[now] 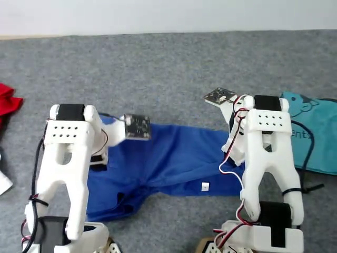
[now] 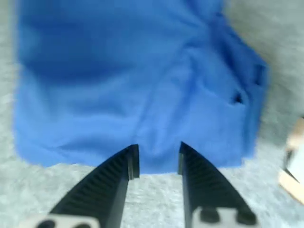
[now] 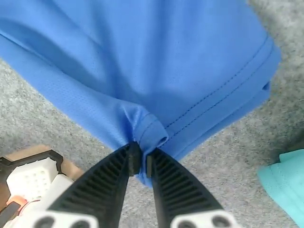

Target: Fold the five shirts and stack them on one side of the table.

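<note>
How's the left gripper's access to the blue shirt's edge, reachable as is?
Likely yes: the left gripper is open right at the blue shirt edge, nothing between. The right gripper is shut on another edge.

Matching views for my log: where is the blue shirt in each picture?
High view: blue shirt spread across the middle of the grey table.
Left wrist view: blue shirt lies just beyond the open left gripper.
Right wrist view: the right gripper pinches the blue shirt at its hem.
Shared landmark: the grey table.

surface: grey felt (image 1: 158,63) | back: pale wall (image 1: 168,16) | near edge: tan board (image 1: 204,245)
</note>
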{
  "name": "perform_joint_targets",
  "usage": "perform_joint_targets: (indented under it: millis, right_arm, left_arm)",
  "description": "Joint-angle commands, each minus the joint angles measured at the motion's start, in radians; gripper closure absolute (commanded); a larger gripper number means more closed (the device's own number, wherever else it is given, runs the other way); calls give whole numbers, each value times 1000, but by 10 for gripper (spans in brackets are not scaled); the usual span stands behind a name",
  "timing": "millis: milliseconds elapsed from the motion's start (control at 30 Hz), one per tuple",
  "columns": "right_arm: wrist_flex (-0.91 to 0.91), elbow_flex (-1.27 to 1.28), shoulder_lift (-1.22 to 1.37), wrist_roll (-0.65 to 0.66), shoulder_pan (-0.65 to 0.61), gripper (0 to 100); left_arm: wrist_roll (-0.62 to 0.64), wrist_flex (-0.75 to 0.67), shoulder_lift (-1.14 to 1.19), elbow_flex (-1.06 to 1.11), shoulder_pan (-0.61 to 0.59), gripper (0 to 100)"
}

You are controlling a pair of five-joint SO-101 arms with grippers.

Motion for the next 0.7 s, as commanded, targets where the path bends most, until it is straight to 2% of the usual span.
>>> perform_joint_targets:
  millis: [0, 133, 200, 400, 500, 667]
  right_arm:
    - [5, -5, -56, 9, 1, 950]
    - [47, -9, -59, -15, 35, 796]
    - [58, -11, -62, -26, 62, 754]
    - [77, -11, -153, -2, 70, 747]
    - [45, -11, -183, -5, 61, 749]
    - [-94, -5, -182, -129, 54, 750]
  left_arm:
    - [80, -84, -17, -42, -3, 845]
    - [158, -127, -18, -36, 2, 845]
    - [167, -132, -17, -35, 2, 847]
    - [169, -138, -18, 12, 0, 848]
    - [172, -198, -25, 50, -5, 848]
    - [292, -328, -26, 85, -5, 848]
